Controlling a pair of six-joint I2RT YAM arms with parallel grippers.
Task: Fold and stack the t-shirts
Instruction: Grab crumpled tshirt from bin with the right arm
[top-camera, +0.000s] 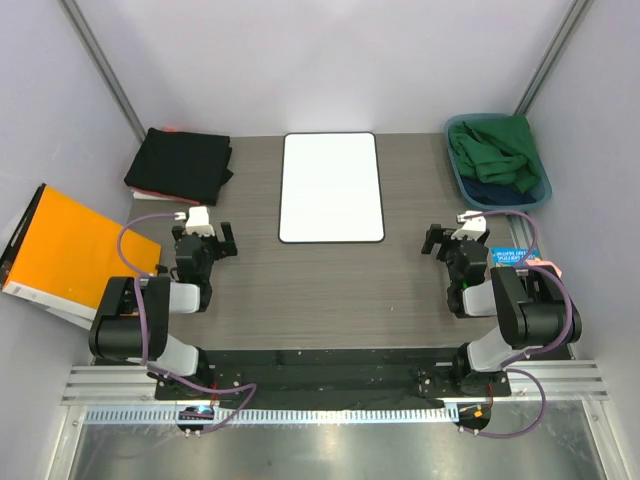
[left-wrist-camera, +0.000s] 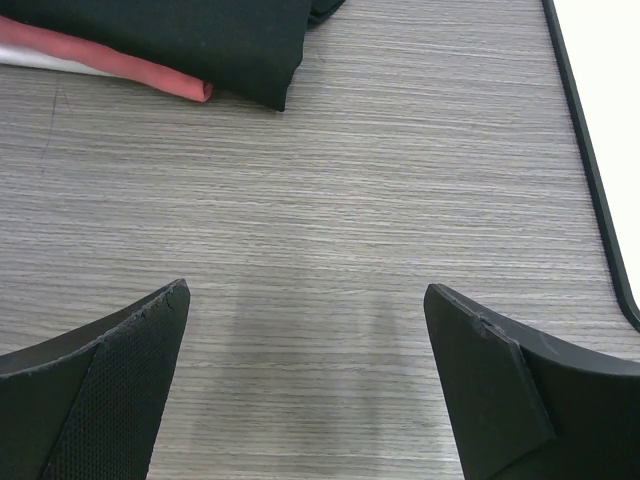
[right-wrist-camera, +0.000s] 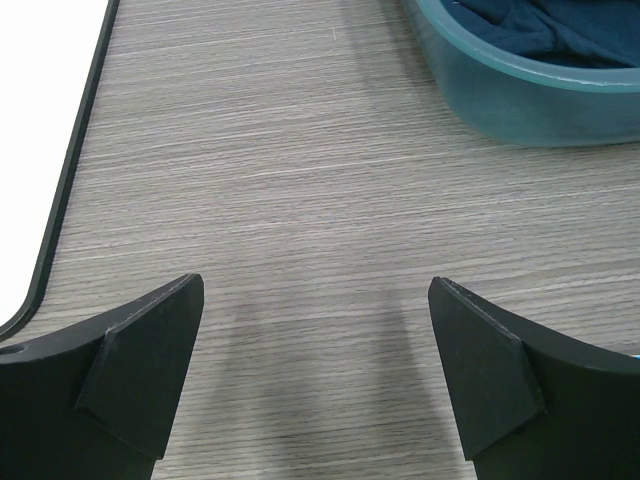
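Top external view: left pincer (top-camera: 205, 238) and right pincer (top-camera: 458, 238) gape wide; blue card (top-camera: 515, 255) beside the right one, print unreadable.

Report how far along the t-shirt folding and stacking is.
Done: the black folded shirts sit in a pile at the far left of the table. In hand: nothing; the left gripper and right gripper are both open and empty over bare wood. Left: the green shirt and navy shirt lie crumpled in the teal basin, and the white board holds nothing.
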